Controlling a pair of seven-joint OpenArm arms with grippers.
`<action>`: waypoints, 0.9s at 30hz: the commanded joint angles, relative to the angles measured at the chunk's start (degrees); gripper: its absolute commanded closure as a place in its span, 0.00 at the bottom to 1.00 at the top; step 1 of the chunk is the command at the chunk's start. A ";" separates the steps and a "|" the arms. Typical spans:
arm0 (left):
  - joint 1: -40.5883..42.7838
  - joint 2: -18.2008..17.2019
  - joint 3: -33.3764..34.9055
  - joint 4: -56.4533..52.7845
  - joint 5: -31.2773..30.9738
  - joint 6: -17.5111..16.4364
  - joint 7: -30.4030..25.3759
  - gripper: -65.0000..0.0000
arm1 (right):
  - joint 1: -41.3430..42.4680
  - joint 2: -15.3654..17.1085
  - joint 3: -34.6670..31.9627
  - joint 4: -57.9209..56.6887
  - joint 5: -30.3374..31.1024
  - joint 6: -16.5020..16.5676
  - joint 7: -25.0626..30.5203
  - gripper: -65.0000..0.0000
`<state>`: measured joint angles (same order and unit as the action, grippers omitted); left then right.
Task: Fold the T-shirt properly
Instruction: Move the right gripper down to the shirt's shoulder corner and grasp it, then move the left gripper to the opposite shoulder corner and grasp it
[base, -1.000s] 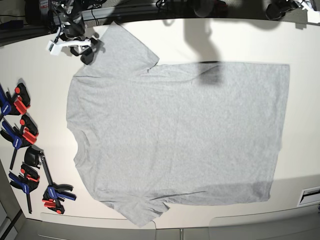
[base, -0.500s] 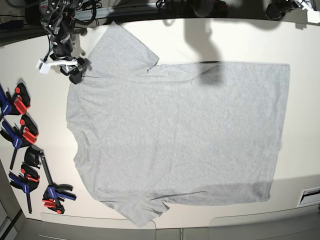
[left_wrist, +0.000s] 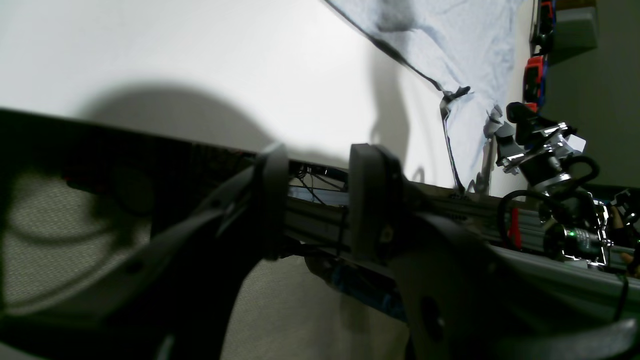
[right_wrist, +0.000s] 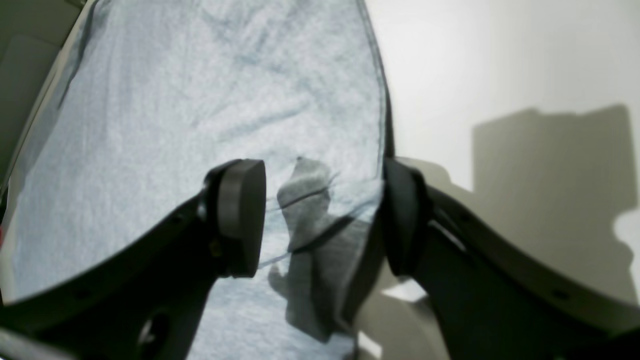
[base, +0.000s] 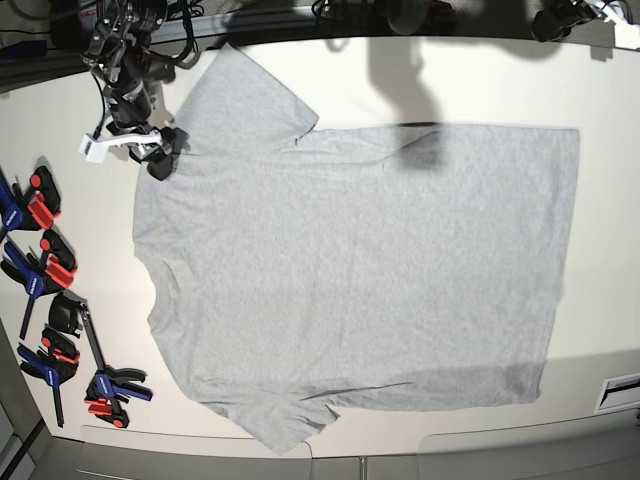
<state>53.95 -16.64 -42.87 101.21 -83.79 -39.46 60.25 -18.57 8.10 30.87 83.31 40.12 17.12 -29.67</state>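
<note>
A: What is the surface looking like?

B: A white table (base: 430, 85) is taking up nearly the whole base view, with a dark rail and cables running along its far edge. A row of red and blue clamps (base: 50, 270) is lying down the side edge, on the outer side of the right gripper (base: 160, 150).

A: Is anything differing from a moment ago?

B: Yes. The right gripper has been travelling. A second ago it was sitting higher, beside the upper sleeve; then it swung outward off the cloth, and now it is hovering back in over the shoulder edge. The T-shirt (base: 350, 270) itself is lying just as it was, flat and plain side up.

A: Where is the shirt lying relative to that gripper?

B: Directly under it and stretching away from it. In the right wrist view the grey cloth (right_wrist: 200, 100) is filling the space beyond and between the fingers (right_wrist: 240, 215), with the cloth's dark-trimmed edge running past the other finger. The jaws are standing wide, with nothing pinched between them.

A: And the left gripper (left_wrist: 312, 205)?

B: It is staying back off the table edge, well apart from the shirt (left_wrist: 470, 45), which is showing far ahead of it. Its jaws are standing partly apart, with only the rail visible in the gap.
</note>
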 joint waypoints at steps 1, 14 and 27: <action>0.94 -0.39 -0.59 0.57 -1.21 -0.54 -0.74 0.71 | -0.20 0.13 -0.74 0.17 -0.76 -0.42 -2.38 0.47; -8.22 -0.39 -0.59 0.57 8.90 -0.54 -7.69 0.70 | -0.17 0.13 -2.40 0.17 -2.69 3.72 -2.51 1.00; -23.85 -4.52 -0.52 -2.43 27.41 13.62 -16.46 0.64 | -0.17 0.00 -2.40 0.17 -2.69 4.09 -3.45 1.00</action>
<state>29.91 -20.21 -42.96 98.15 -55.83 -25.71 44.86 -18.57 7.68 28.53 83.20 38.44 21.47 -31.62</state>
